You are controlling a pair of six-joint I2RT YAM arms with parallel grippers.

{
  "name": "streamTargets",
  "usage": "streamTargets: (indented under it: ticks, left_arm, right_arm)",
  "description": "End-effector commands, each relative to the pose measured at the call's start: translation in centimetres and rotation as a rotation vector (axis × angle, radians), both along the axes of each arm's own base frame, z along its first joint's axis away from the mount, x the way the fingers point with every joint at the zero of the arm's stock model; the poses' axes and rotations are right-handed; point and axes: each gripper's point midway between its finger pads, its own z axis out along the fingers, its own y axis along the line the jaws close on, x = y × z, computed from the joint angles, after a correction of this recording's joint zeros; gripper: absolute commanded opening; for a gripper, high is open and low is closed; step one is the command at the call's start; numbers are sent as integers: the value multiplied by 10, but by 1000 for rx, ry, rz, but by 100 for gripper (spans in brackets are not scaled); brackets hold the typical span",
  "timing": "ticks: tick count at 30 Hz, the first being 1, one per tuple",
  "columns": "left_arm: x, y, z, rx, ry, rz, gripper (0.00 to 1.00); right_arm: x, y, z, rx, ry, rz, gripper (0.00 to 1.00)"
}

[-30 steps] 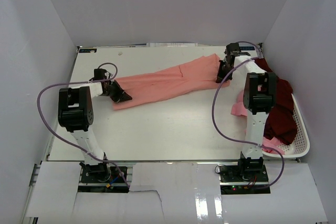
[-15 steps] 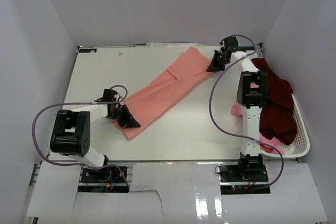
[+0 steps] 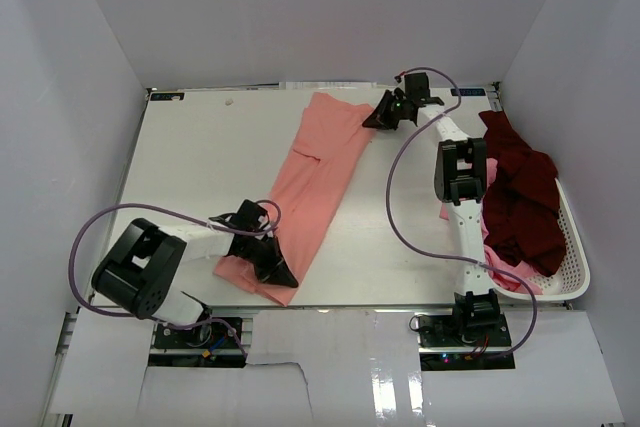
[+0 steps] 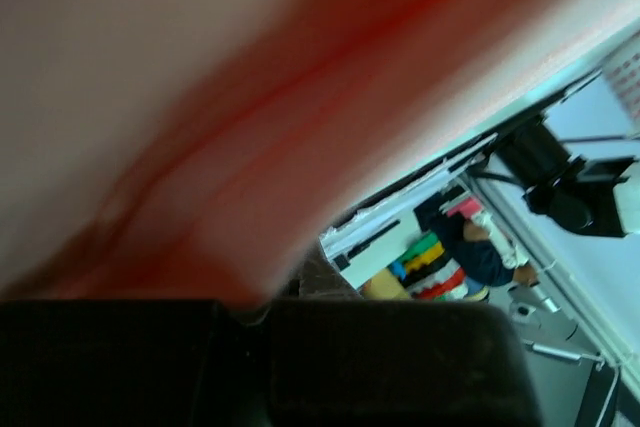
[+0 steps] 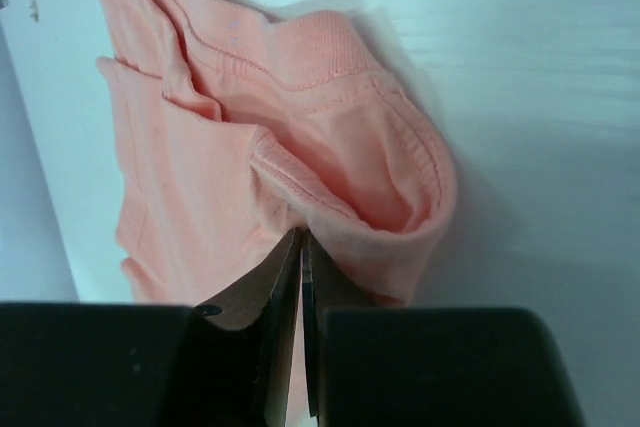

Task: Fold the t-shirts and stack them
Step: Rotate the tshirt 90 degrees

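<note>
Plain pale walls (image 3: 90, 57) enclose the white tabletop (image 3: 200, 167), where the salmon-pink t-shirt (image 3: 320, 172) lies stretched on a slant, the left jaws pinching its near end. At its far end the right jaws press together on a fold of its cloth. Right of it, a maroon t-shirt (image 3: 525, 197) and a lighter pink t-shirt (image 3: 503, 272) lie heaped in a white basket (image 3: 577, 247).

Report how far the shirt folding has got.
Done: no folded stack is visible. In hand: the salmon shirt lies as a long strip across the table, both sets of jaws shut on its ends. Left: the maroon shirt and a pink shirt, crumpled at the basket.
</note>
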Motion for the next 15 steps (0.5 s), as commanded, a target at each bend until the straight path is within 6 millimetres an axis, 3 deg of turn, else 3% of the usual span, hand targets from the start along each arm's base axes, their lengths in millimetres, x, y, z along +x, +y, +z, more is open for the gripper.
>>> streamTargets:
  ticks: [1,6,9,15]
  left_arm:
    - [-27,-8,-13,59,70,-45,3]
    - [-41,-37,-23,49,114,-125,3]
    - [-36,-58,-19,20,104,-180,3]
    - [-15,-96,19,-47,22,-230,4]
  right_arm:
    - [-1,33,-17,45,11,16,10]
    - [2,57,-12,145,11,23,8]
    - [5,64,-8,196,-5,32,8]
    - [19,63,26,249,-112,42,8]
